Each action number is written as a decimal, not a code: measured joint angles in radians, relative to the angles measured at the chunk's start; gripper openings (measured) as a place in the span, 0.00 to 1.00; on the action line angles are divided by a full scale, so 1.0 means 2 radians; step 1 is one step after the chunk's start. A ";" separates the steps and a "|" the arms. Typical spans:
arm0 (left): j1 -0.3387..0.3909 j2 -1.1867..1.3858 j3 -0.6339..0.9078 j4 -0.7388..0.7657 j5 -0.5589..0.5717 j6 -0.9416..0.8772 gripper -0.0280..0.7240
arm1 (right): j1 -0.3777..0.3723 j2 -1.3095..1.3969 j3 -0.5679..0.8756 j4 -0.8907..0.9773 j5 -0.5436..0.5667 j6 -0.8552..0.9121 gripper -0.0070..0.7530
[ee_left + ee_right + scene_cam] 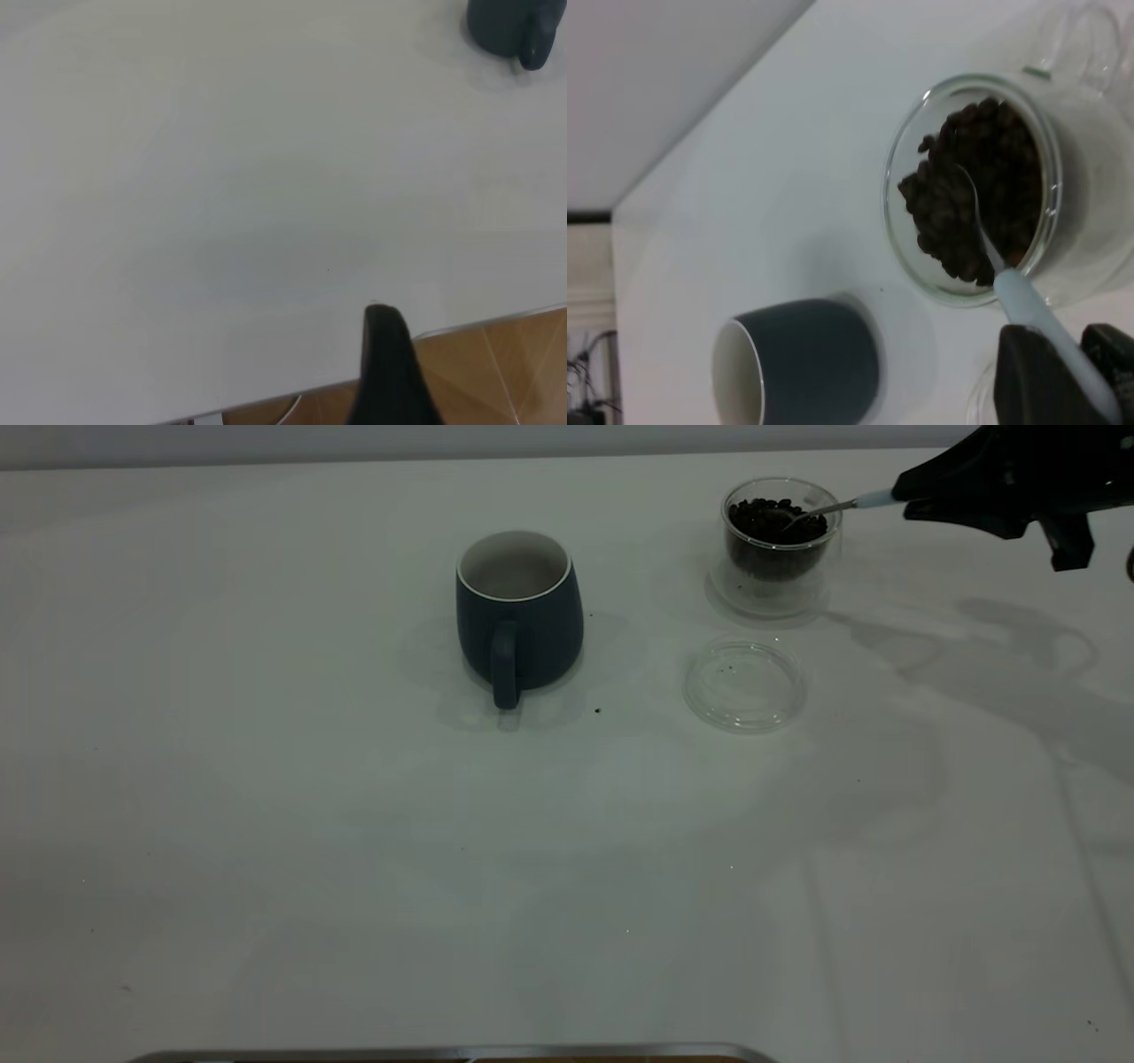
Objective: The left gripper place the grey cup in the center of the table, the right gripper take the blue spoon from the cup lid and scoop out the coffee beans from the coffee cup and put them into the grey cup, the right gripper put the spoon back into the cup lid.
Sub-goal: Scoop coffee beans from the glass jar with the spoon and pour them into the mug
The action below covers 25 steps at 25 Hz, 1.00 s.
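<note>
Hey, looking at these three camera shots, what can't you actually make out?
- Left gripper: left wrist view shows one dark finger, cut off by the frame edge; open or shut unclear.
- Metal bowl of the pale-blue-handled spoon: buried in the dark coffee beans; its load is hidden.
- Slate-grey ceramic mug: its inside bottom is hidden by its wall.

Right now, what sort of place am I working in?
Probably a lab tabletop test bench, not a kitchen: a bare white table holds only a mug, a glass cup of coffee beans and its lid, while the right gripper holds a spoon in the beans.
</note>
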 joint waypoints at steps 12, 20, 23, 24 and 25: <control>0.000 0.000 0.000 0.000 0.000 0.000 0.79 | -0.031 0.000 0.000 -0.001 0.046 0.039 0.15; 0.000 0.000 0.000 0.000 0.000 0.000 0.79 | -0.042 0.021 0.000 0.000 0.105 0.052 0.15; 0.000 0.000 0.000 0.000 0.000 0.000 0.79 | -0.043 0.035 0.000 -0.001 0.124 0.052 0.15; 0.000 0.000 0.000 0.000 0.000 0.000 0.79 | -0.043 0.036 0.000 -0.001 0.129 0.052 0.15; 0.000 0.000 0.000 0.000 0.000 0.000 0.79 | -0.043 0.036 0.000 -0.001 0.137 0.051 0.15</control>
